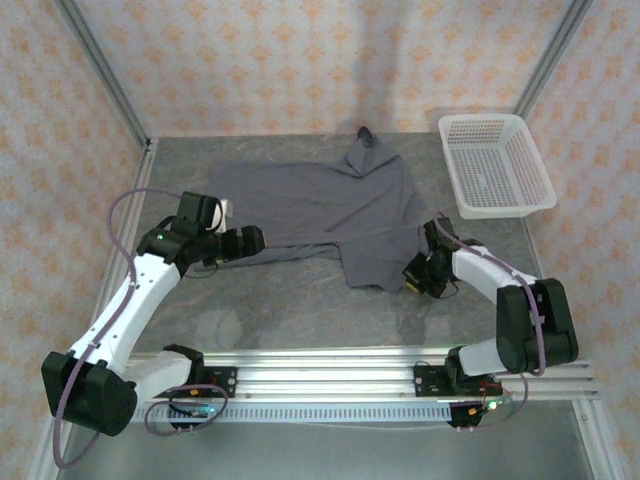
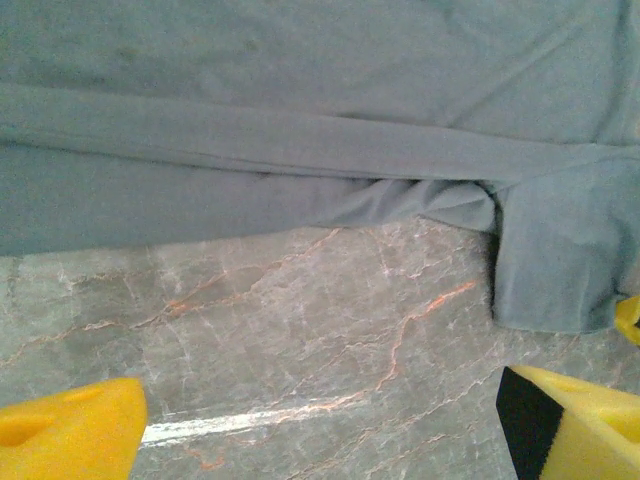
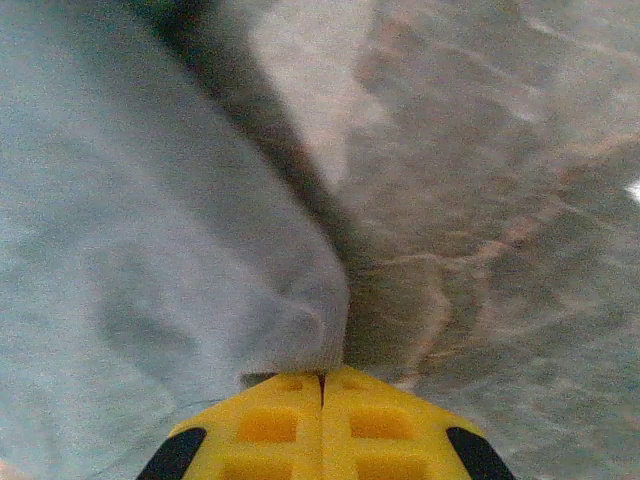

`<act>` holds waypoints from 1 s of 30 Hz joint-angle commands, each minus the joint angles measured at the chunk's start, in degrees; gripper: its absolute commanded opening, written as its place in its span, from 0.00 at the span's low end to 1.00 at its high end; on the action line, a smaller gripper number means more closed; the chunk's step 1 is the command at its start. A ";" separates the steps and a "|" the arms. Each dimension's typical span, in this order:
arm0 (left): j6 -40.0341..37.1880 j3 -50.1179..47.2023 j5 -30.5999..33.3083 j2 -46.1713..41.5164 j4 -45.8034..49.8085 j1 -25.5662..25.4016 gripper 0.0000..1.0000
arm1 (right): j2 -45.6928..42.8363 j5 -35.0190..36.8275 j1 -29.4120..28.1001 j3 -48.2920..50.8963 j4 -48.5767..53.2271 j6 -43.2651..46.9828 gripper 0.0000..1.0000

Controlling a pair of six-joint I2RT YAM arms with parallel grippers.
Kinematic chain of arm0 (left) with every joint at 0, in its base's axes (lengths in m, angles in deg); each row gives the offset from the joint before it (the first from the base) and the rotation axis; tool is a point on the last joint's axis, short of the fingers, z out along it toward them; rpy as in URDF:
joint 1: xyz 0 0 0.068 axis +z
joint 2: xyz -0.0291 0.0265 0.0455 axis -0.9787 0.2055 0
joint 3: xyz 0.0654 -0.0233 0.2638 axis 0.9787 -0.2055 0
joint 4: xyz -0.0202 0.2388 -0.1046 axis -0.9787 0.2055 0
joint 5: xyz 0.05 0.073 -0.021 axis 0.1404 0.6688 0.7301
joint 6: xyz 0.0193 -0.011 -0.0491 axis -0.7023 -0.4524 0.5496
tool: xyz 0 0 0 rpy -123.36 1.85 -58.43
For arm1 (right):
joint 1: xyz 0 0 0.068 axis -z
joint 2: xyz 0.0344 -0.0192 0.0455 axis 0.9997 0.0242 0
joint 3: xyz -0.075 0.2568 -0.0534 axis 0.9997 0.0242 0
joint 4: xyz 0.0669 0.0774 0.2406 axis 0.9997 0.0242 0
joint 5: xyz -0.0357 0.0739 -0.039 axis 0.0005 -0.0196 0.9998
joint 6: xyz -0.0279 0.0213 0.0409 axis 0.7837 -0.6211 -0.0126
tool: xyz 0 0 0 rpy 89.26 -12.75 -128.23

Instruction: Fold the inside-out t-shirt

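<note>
- The desk (image 1: 300, 310) is grey marbled stone, and everything I am working with sits on it.
- The inside-out t-shirt (image 1: 320, 205) lies spread mostly flat on the desk, left of the white mesh basket (image 1: 497, 170) and a little nearer to me than it. Its long axis runs left to right across the desk. The end closest to the basket has a bunched peak on the far side and a flap reaching toward the near edge. I cannot tell which end is the collar.
- The basket stands upright, near the shirt's peak but apart from it.
- The left end effector (image 1: 250, 240) is at the shirt's near hem, on the end away from the basket. It is released, with its yellow fingers (image 2: 70, 430) wide apart over bare desk just short of the cloth, holding nothing.
- The right end effector (image 1: 418, 272) is at the flap, nearer to me than the basket. It is clenched, with its fingertips (image 3: 290, 410) pressed together. The flap's folded edge meets the tips, but I cannot tell whether any cloth is nipped between them.
</note>
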State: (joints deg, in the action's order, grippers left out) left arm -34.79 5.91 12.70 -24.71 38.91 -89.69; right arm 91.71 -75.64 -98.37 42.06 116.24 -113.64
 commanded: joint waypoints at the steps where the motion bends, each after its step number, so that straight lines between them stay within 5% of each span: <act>1: -0.26 -0.66 0.57 0.06 0.55 -0.36 0.91 | -2.40 -2.83 -1.30 -4.51 -3.24 -3.09 0.00; 6: -0.30 0.33 0.48 0.58 0.03 -0.35 0.91 | 3.86 -3.41 -2.28 -17.21 -9.17 -7.84 0.00; 16: 0.04 0.32 0.92 0.43 -0.12 -0.37 0.91 | 44.76 7.08 -1.39 -70.22 -2.09 -5.82 0.00; 18: 0.26 -0.38 1.12 -0.16 -0.67 -0.39 0.91 | 50.89 10.12 -1.18 -82.21 5.36 -2.30 0.38; 20: 0.43 -0.85 1.16 -0.13 -1.01 -0.40 0.91 | 53.51 9.87 -0.76 -89.13 11.29 0.33 0.47; 22: 0.75 -1.49 1.58 0.25 -1.35 -0.37 0.91 | 50.61 10.41 -0.48 -86.87 12.19 2.07 0.48; 25: 3.56 -1.62 3.63 2.27 -2.64 -0.36 0.91 | 38.63 7.87 -0.43 -68.87 3.45 2.60 0.48; 27: 6.33 0.16 7.39 5.52 -2.47 -0.31 0.75 | 29.37 7.15 -0.61 -53.08 -4.24 1.48 0.43; 30: 10.07 4.76 14.07 13.22 -1.74 0.66 0.00 | 21.10 9.93 -0.31 -37.07 -9.76 0.84 0.14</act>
State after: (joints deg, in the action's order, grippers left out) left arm -29.33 6.63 18.56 -17.06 37.79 -89.74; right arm 119.49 -68.10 -98.70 -4.89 113.46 -112.98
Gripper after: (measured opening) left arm 0.447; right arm 0.225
